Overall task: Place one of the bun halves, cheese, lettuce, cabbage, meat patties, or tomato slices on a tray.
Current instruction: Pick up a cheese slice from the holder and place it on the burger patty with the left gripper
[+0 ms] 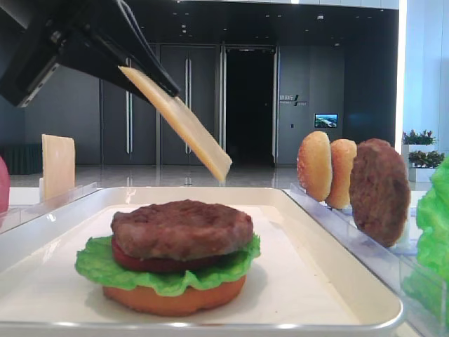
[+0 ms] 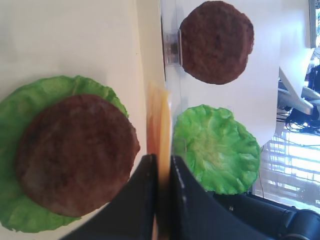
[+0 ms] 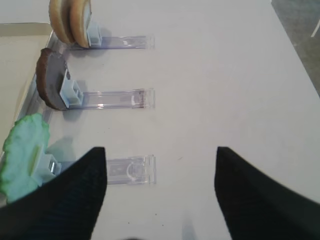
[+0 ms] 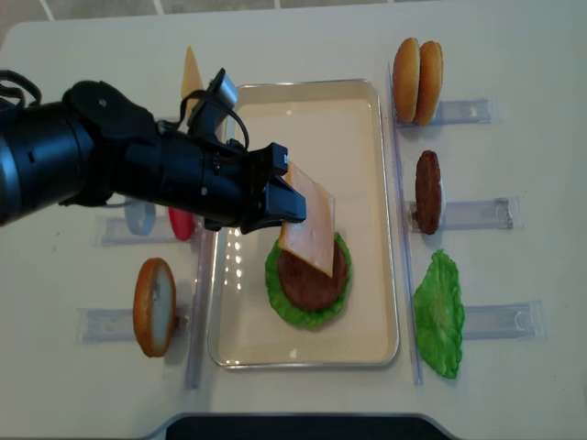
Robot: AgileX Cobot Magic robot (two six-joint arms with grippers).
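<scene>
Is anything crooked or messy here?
Nothing is spilled or broken. The only tilted thing is the cheese, hanging at a slant from the shut left gripper above the burger stack on the tray. It is not lying flat yet. The stack itself sits neatly.

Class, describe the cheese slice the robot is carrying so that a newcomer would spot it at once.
Start at the wide white rectangular tray in the middle of the table, where a stack topped by a dark brown meat patty sits. Just above that stack, the left gripper pinches a thin, square, pale yellow-orange cheese slice, tilted in the air. Unlike the other cheese slice standing in its rack, this one is airborne.
</scene>
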